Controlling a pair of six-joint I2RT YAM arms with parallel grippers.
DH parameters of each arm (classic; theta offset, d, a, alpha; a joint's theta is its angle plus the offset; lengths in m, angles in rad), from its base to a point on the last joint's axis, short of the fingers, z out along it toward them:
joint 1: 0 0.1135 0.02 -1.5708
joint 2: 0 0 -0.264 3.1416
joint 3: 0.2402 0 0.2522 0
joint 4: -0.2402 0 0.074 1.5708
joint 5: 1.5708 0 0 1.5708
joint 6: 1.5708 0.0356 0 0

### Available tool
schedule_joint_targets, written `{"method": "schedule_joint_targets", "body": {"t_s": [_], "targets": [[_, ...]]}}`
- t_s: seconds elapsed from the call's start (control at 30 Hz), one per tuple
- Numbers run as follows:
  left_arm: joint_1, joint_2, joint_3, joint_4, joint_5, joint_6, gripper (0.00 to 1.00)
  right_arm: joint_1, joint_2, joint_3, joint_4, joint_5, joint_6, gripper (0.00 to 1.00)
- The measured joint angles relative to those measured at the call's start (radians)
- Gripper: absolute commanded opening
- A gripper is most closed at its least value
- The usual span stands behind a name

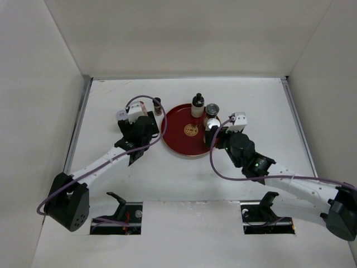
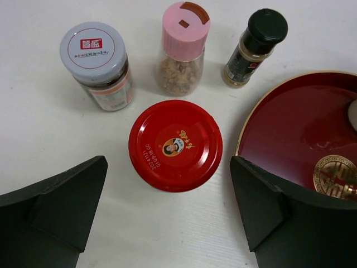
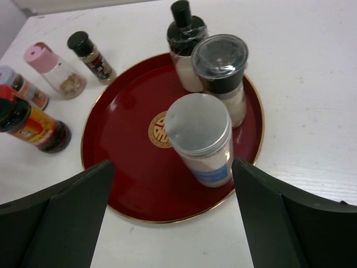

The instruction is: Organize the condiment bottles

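step: grasp approach | my left fingers (image 2: 56,212) wide open, empty, straddling red-lidded glass jar (image 2: 175,145) on table (image 2: 33,139), 9 o'clock of round dark-red tray (image 2: 290,128) | right fingers (image 3: 56,223) open, empty | next, I'd judge: close, lift onto tray

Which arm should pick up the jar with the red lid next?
Left, probably. The left end effector is open, with the red-lid jar right ahead between its jaws. The right end effector hangs over the dark-red tray, facing a silver-capped jar, and the red-lid jar sits beyond the tray.
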Motion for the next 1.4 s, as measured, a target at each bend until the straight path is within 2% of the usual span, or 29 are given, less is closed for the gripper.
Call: {"method": "schedule_joint_targets", "body": {"t_s": [0.13, 0.4, 0.57, 0.73, 0.93, 1.13, 1.27, 1.4], "targets": [[0.026, 0.066, 0.025, 0.005, 0.018, 0.0, 0.92, 0.027, 0.0, -0.007, 0.027, -0.009, 0.0, 0.95], [0.039, 0.146, 0.044, 0.024, 0.029, 0.003, 0.78, 0.047, 0.0, -0.021, 0.069, -0.022, 0.001, 0.97], [0.044, 0.169, 0.045, 0.045, 0.035, 0.005, 0.56, 0.052, -0.002, -0.035, 0.084, -0.024, 0.002, 0.97], [0.047, 0.167, 0.045, 0.048, 0.04, 0.015, 0.45, 0.052, -0.004, -0.037, 0.087, -0.024, 0.005, 0.97], [0.017, 0.092, 0.045, -0.019, 0.039, 0.046, 0.42, 0.052, -0.005, -0.039, 0.089, -0.025, 0.009, 0.98], [-0.109, 0.03, 0.156, -0.056, 0.014, 0.097, 0.43, 0.044, -0.033, -0.065, 0.107, -0.024, 0.021, 0.98], [-0.191, 0.103, 0.267, 0.004, 0.023, 0.108, 0.43, 0.025, -0.066, -0.08, 0.109, -0.024, 0.03, 0.98], [-0.204, 0.253, 0.35, 0.098, 0.063, 0.116, 0.43, 0.003, -0.1, -0.09, 0.111, -0.024, 0.04, 0.98]]}}
